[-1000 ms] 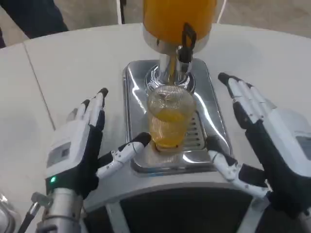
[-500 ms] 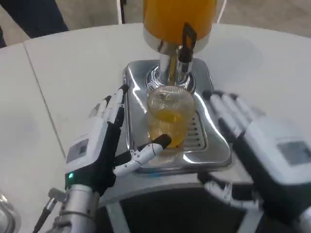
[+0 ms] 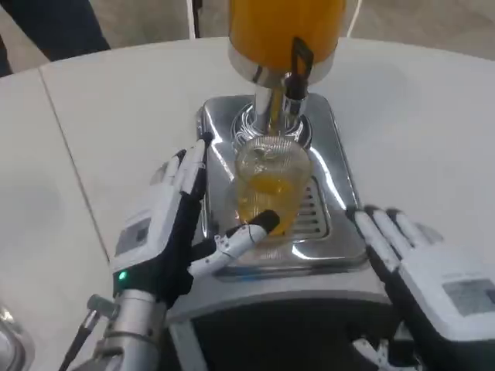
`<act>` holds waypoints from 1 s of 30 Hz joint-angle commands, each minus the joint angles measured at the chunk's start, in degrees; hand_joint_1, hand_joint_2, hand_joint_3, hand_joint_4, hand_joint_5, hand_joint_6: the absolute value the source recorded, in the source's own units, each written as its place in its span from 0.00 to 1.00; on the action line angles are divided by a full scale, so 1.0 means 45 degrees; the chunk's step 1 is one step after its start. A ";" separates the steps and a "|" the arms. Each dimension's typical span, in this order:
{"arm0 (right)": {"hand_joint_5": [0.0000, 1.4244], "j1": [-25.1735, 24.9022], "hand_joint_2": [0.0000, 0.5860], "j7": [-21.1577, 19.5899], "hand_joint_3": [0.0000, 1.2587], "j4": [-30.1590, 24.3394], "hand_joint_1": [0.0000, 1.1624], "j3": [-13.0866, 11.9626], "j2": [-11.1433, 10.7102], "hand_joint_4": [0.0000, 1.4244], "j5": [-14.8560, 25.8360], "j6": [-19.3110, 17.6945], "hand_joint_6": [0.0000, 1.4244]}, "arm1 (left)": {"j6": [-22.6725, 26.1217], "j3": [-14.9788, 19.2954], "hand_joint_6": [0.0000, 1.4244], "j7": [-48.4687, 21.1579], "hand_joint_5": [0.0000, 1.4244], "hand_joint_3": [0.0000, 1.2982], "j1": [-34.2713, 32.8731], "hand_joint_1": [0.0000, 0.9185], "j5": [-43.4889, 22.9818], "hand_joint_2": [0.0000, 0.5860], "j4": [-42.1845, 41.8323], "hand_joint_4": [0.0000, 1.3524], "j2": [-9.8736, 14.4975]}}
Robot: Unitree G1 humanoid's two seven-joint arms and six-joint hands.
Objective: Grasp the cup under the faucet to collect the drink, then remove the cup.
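Cup [image 3: 267, 185] part-full orange drink, under faucet [image 3: 292, 81]; left robot hand [image 3: 166, 232] spread beside it, right robot hand [image 3: 433, 282] spread.

White table under soft, even light

The white table [image 3: 116, 100] fills most of the head view, its top matte and pale; a thin dark seam [image 3: 73, 166] runs from the far left edge down toward the near left corner, splitting off 1 separate panel at the left. Beyond the curved far edge lies a beige floor [image 3: 433, 19]. At the far left corner a dark blue shape [image 3: 46, 23] stands behind the table, too cropped to identify.
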 commanded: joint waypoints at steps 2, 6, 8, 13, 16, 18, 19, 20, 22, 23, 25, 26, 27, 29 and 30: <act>0.00 -0.0155 0.57 -0.0343 0.00 0.0867 0.71 -0.0285 -0.0160 0.00 0.0444 -0.0037 0.05 | -0.0294 -0.0243 0.00 0.0292 0.00 0.00 -0.0393 0.24 0.0088 0.10 0.0575 0.00 -0.0136; 0.00 -0.0564 0.57 -0.0078 0.00 0.0821 0.71 -0.0249 -0.0025 0.00 0.0766 0.0089 0.06 | -0.0281 -0.0369 0.00 0.0492 0.00 0.00 -0.0724 0.30 0.0102 0.11 0.1064 0.00 -0.0228; 0.00 -0.0683 0.57 0.0121 0.00 0.0749 0.71 -0.0182 -0.0006 0.00 0.0871 0.0128 0.06 | -0.0300 -0.0409 0.00 0.0636 0.00 0.00 -0.0972 0.32 0.0119 0.11 0.1408 0.00 -0.0281; 0.00 -0.0536 0.57 0.0381 0.00 0.0369 0.71 -0.0034 0.0166 0.00 0.0767 0.0311 0.06 | -0.0573 -0.0358 0.01 0.0837 0.00 0.00 -0.1484 0.36 -0.0104 0.12 0.2020 0.00 -0.0399; 0.00 -0.0463 0.56 0.0578 0.00 0.0104 0.70 -0.0043 0.0145 0.00 0.0764 0.0348 0.06 | -0.0745 -0.0396 0.04 0.0973 0.03 0.00 -0.1659 0.40 -0.0095 0.12 0.2268 0.00 -0.0456; 0.00 -0.0423 0.56 0.0684 0.00 -0.0052 0.70 -0.0112 0.0142 0.00 0.0757 0.0416 0.07 | -0.0937 -0.0453 0.05 0.1049 0.04 0.00 -0.1871 0.43 -0.0141 0.12 0.2633 0.00 -0.0564; 0.00 -0.0386 0.56 0.0700 0.00 -0.0127 0.70 -0.0148 0.0152 0.00 0.0716 0.0455 0.07 | -0.1049 -0.0471 0.06 0.1098 0.05 0.00 -0.1947 0.43 -0.0168 0.12 0.2782 0.00 -0.0611; 0.00 -0.0360 0.56 0.0712 0.00 -0.0179 0.70 -0.0171 0.0161 0.00 0.0684 0.0481 0.07 | -0.1155 -0.0492 0.07 0.1192 0.05 0.00 -0.2004 0.44 -0.0169 0.12 0.2904 0.00 -0.0656; 0.00 -0.0317 0.56 0.0772 0.00 -0.0241 0.70 -0.0201 0.0201 0.00 0.0753 0.0563 0.08 | -0.1347 -0.0532 0.08 0.1381 0.07 0.00 -0.2076 0.45 -0.0166 0.13 0.3085 0.00 -0.0721; 0.00 -0.0312 0.56 0.0791 0.00 -0.0254 0.70 -0.0185 0.0199 0.00 0.0759 0.0572 0.08 | -0.1433 -0.0562 0.09 0.1487 0.07 0.00 -0.2107 0.46 -0.0153 0.13 0.3184 0.00 -0.0760; 0.00 -0.0303 0.56 0.0794 0.00 -0.0263 0.69 -0.0134 0.0207 0.00 0.0711 0.0583 0.08 | -0.1566 -0.0597 0.09 0.1627 0.08 0.00 -0.2167 0.46 -0.0167 0.13 0.3386 0.00 -0.0819; 0.00 -0.0322 0.56 0.0852 0.00 -0.0238 0.69 -0.0105 0.0232 0.00 0.0749 0.0611 0.08 | -0.1622 -0.0594 0.10 0.1685 0.09 0.00 -0.2193 0.46 -0.0202 0.13 0.3482 0.00 -0.0849; 0.00 -0.0335 0.56 0.0899 0.00 -0.0221 0.69 -0.0089 0.0253 0.00 0.0782 0.0630 0.08 | -0.1693 -0.0571 0.10 0.1757 0.09 0.00 -0.2242 0.46 -0.0274 0.13 0.3618 0.00 -0.0898; 0.00 -0.0385 0.56 0.0980 0.00 -0.0205 0.69 -0.0005 0.0293 0.00 0.0688 0.0659 0.08 | -0.1814 -0.0539 0.10 0.1861 0.09 0.00 -0.2329 0.46 -0.0378 0.12 0.3828 0.00 -0.0964; 0.00 -0.0399 0.56 0.0963 0.00 -0.0208 0.69 0.0005 0.0359 0.00 0.0704 0.0685 0.08 | -0.1863 -0.0545 0.11 0.1898 0.10 0.00 -0.2389 0.45 -0.0407 0.12 0.3927 0.00 -0.0981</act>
